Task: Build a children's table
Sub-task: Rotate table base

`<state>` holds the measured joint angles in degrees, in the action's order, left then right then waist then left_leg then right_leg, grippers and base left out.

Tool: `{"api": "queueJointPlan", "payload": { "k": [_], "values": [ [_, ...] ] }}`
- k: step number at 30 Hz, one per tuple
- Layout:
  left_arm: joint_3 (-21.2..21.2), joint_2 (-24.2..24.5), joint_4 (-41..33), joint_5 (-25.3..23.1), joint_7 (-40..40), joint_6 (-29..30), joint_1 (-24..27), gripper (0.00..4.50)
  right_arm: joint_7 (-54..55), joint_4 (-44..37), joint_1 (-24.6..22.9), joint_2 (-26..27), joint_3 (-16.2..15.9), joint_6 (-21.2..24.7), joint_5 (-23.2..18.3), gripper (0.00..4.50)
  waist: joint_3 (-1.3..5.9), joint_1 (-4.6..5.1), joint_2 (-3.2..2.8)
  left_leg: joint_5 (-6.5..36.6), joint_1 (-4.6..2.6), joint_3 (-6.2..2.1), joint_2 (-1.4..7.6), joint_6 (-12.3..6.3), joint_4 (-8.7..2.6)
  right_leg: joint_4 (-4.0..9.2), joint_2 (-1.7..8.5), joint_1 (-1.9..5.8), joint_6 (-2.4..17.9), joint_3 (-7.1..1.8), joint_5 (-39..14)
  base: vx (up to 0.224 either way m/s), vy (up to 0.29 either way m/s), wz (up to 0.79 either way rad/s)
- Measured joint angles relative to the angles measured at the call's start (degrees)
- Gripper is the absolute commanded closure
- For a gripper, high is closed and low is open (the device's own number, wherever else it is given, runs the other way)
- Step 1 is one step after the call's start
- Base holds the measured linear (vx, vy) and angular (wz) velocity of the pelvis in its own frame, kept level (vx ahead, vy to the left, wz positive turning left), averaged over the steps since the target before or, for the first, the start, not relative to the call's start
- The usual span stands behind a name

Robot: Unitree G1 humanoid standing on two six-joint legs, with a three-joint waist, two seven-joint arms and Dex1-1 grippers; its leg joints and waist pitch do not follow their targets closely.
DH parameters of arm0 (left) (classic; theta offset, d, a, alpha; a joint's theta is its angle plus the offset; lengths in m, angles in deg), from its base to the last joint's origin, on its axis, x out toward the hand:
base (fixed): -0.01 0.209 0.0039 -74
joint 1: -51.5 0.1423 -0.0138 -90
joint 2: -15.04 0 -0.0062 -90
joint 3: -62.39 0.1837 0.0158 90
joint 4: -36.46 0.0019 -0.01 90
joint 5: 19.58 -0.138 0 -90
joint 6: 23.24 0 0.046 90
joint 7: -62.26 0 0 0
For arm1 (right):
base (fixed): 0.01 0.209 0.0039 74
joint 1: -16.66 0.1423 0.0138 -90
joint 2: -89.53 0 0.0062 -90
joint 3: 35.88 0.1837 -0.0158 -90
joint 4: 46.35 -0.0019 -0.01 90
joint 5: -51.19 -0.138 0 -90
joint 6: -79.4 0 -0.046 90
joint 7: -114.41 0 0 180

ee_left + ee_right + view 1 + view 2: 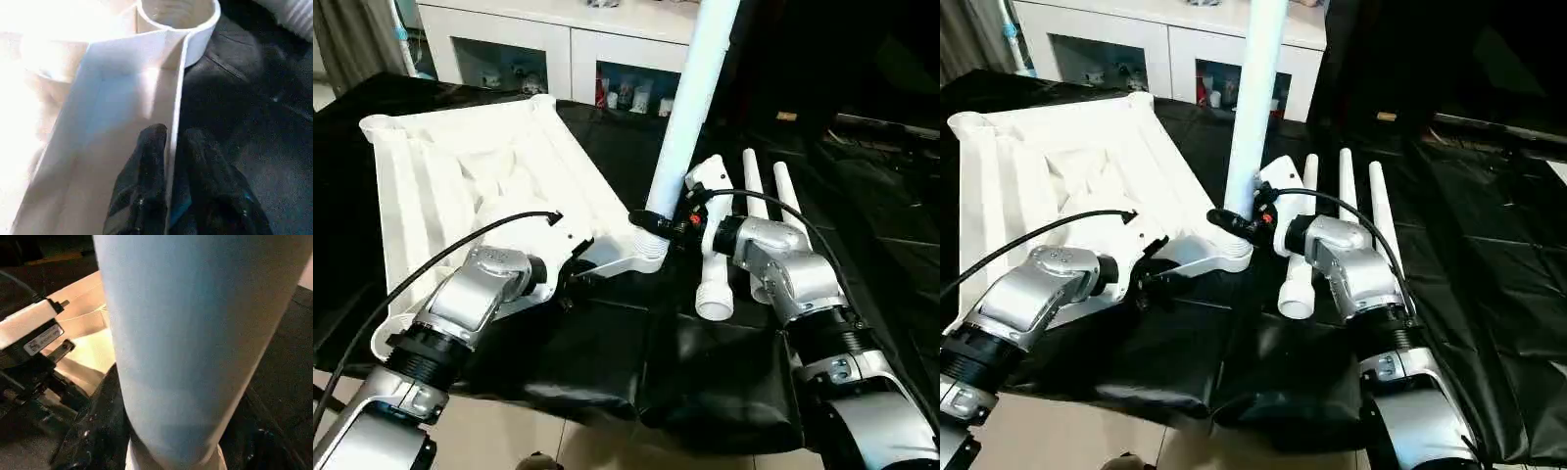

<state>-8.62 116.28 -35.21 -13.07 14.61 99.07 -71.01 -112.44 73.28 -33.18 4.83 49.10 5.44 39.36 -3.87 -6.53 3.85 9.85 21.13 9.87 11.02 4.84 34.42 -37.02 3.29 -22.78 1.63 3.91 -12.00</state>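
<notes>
The tabletop lies underside up on the black cloth, its ribbed face toward the camera, one near corner socket turned toward the robot's right. A leg stands in that socket, its long axis close to upright and leaning a little away from the tabletop, so the coming push probably has to run straight down along that axis. The right gripper is clamped on the leg just above the socket, its black fingers on either side of the tube, and is the nearer arm for seating it. The left gripper pinches the tabletop's thin edge wall between its two fingers, just short of the same socket, likely to steady the tabletop. Three spare legs lie side by side on the cloth beyond the right forearm, wide ends toward the robot. How deep the leg sits in the socket cannot be told.
</notes>
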Motion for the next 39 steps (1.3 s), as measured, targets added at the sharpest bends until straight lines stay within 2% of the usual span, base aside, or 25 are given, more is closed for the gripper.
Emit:
{"api": "queueJointPlan", "payload": {
  "k": [1,4,6,9,10,12,17,24,34,39],
  "values": [
    [-0.04,0.37,-0.27,-0.01,-0.57,-0.66,0.43,3.91,-0.23,0.02,0.00,0.11,0.01,0.00,-0.39,2.62,0.01,0.09,-0.02,0.01,-0.01,0.00,0.00,-0.01,0.00,0.00,0.00,0.00,0.00,-0.01,0.00,0.000,0.000,0.00],
    [-0.74,1.53,-1.73,0.34,-1.44,-1.08,2.21,3.82,-1.29,0.02,-0.01,0.29,0.04,0.00,-1.15,2.62,0.05,0.32,-0.09,0.01,-0.04,0.02,0.00,-0.01,-0.04,0.00,0.00,-0.01,0.01,-0.01,-0.01,0.000,0.000,0.00],
    [-1.18,1.88,-2.58,0.70,-2.11,-1.26,3.17,4.23,-1.88,0.01,-0.02,0.28,0.06,0.02,-1.29,2.62,0.10,0.22,-0.20,0.01,-0.05,0.02,0.00,-0.01,-0.04,0.00,0.00,0.00,0.02,-0.01,-0.02,0.000,0.000,0.00],
    [-1.36,4.16,-6.38,1.31,-4.18,-2.00,6.00,4.25,-3.46,-1.68,-1.44,0.15,0.03,0.24,-2.04,2.62,0.13,0.31,-0.25,0.02,-0.09,0.03,0.00,-0.02,-0.07,0.01,0.00,0.04,0.03,-0.01,-0.03,0.000,0.000,0.00],
    [-1.76,4.37,-7.45,1.57,-4.59,-2.14,7.16,4.45,-4.07,-2.13,-2.18,0.01,0.00,0.57,-2.06,2.62,0.17,0.37,-0.32,0.03,-0.10,0.07,0.00,-0.03,-0.07,0.02,0.00,0.03,0.04,-0.05,-0.03,0.000,0.000,0.00],
    [-2.10,4.97,-8.61,1.65,-4.92,-2.46,8.15,4.50,-4.91,-2.26,-2.71,-0.39,-0.23,1.42,-2.09,2.62,0.17,0.46,-0.32,0.02,-0.11,0.07,0.00,-0.01,-0.07,-0.02,0.00,0.02,0.04,-0.05,-0.03,0.000,0.000,0.00],
    [-1.63,6.25,-9.81,1.04,-5.84,-4.00,9.23,4.50,-6.90,-2.64,-2.87,-1.46,-1.15,2.54,-2.18,2.62,0.21,0.83,-0.23,0.01,-0.21,0.06,0.00,-0.01,-0.07,-0.04,0.00,0.09,0.04,-0.06,-0.03,0.000,0.000,0.00],
    [-0.93,7.21,-9.78,-0.15,-7.31,-6.72,9.23,4.50,-8.11,-2.70,-2.89,-1.37,-2.83,3.56,-1.84,2.62,0.25,0.88,-0.10,0.02,-0.15,0.07,0.00,-0.02,-0.08,0.00,0.00,0.05,0.03,-0.06,-0.03,0.000,0.000,0.00],
    [-0.42,8.23,-9.07,-0.89,-9.79,-12.09,9.75,4.50,-7.38,-2.39,-2.88,-0.75,-4.36,3.73,-0.91,2.63,0.24,0.30,0.00,0.01,-0.14,0.06,0.00,-0.01,-0.08,-0.01,0.00,0.05,0.03,-0.05,-0.03,0.000,0.000,0.00],
    [-0.62,8.23,-8.55,-0.94,-10.81,-13.58,9.80,4.50,-8.14,-2.65,-2.89,-1.89,-4.36,5.84,-1.05,2.63,0.24,0.06,0.00,0.01,-0.12,0.06,0.00,-0.01,-0.07,-0.01,0.00,0.04,0.03,-0.06,-0.03,0.000,0.000,0.00]
  ]
}}
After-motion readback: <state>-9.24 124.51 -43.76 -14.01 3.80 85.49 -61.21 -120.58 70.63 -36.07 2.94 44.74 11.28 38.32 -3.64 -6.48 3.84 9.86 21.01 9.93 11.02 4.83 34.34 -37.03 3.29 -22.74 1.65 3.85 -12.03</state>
